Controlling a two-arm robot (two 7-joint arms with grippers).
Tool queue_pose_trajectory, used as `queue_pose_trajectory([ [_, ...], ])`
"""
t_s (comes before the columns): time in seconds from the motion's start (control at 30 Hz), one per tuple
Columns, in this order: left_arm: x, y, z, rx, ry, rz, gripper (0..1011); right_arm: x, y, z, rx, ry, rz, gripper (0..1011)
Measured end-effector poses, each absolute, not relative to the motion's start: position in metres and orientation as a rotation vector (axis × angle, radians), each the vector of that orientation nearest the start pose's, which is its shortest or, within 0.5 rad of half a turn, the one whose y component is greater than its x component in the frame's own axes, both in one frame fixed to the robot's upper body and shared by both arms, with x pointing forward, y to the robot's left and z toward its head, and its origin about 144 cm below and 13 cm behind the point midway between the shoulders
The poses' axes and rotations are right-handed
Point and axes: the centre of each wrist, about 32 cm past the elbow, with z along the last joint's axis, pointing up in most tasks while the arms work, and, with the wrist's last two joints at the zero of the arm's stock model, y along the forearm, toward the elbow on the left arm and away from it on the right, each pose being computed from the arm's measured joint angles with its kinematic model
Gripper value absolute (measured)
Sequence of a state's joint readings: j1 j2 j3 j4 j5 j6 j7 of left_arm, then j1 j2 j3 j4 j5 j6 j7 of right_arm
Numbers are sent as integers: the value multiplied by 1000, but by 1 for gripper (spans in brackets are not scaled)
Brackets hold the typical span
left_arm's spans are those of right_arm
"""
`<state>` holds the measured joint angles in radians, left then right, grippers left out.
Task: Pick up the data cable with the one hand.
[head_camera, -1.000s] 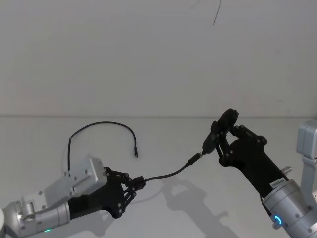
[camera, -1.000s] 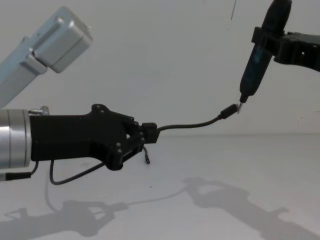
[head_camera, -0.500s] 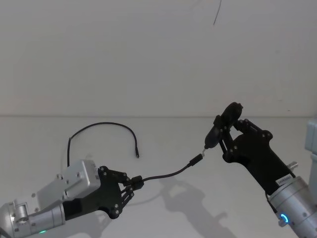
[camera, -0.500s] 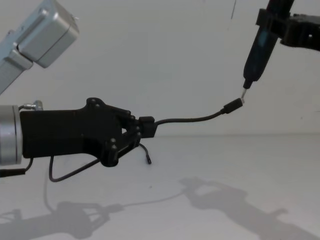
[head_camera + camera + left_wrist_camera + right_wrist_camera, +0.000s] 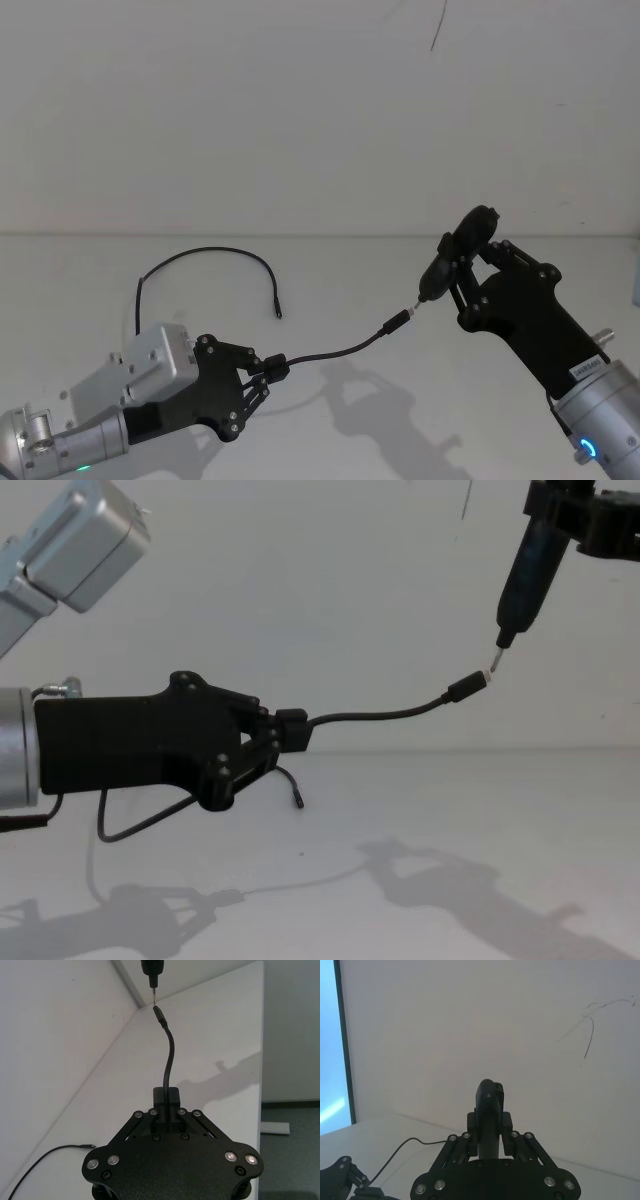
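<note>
At lower left, the left gripper (image 5: pixel 272 367) pinches the data cable (image 5: pixel 345 349) near 1 end, offering its plug (image 5: pixel 396 322) to the pen tool (image 5: pixel 438 277) clamped in the right gripper (image 5: pixel 463 272); the slack trails on the table (image 5: pixel 400 430).

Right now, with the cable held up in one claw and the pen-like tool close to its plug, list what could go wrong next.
1. The left claw pinches the data cable only at its fingertips, so the cord might slip out.
2. Its free plug hangs unsupported by the metal tip of the pen-like tool in the right claw; a small sway could knock them.
3. The rest of the cable trails in a loose loop and may swing or snag.
</note>
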<state>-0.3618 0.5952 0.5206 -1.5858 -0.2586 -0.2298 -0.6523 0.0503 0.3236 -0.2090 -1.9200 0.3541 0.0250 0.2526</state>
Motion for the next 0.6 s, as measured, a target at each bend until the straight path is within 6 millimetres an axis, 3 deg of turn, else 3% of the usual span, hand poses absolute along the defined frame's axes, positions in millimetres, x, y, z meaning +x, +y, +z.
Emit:
queue_pose_trajectory([
  [0.6, 515, 257, 1231, 153, -495, 435, 48, 442, -226, 1257, 246, -183, -988, 263],
])
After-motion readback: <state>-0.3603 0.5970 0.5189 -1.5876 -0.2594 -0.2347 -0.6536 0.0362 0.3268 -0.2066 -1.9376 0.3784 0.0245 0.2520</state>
